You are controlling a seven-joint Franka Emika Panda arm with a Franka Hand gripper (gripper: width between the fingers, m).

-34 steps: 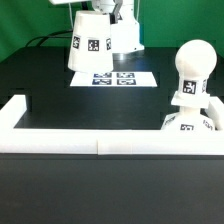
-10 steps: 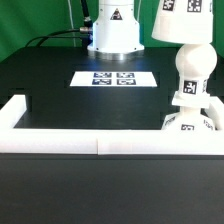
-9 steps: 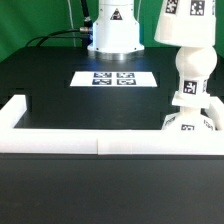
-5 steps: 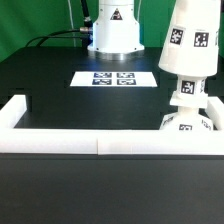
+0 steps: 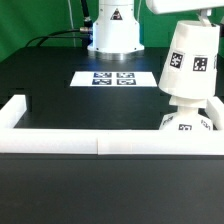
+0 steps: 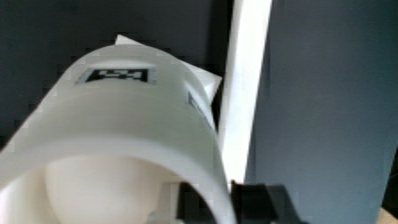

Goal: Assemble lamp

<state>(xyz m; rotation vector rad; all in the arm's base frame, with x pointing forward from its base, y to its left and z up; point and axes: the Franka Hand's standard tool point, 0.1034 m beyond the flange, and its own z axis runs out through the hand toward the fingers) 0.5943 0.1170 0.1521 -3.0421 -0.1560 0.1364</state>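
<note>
Lamp shade (square tags, no readable writing) sits over base

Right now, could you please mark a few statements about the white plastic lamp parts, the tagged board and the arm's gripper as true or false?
1. The white truncated-cone shade sits over the rounded bulb, hiding it in the exterior view. True.
2. The squat white base stands at the exterior view's left. False: it stands at the exterior view's right, under the shade.
3. The flat white marker board lies bare on the black table. True.
4. The shade lies on its side on the marker board. False: it is nearly upright above the base.
5. The gripper is far from the shade. False: the wrist view shows the shade right at its fingers.
</note>
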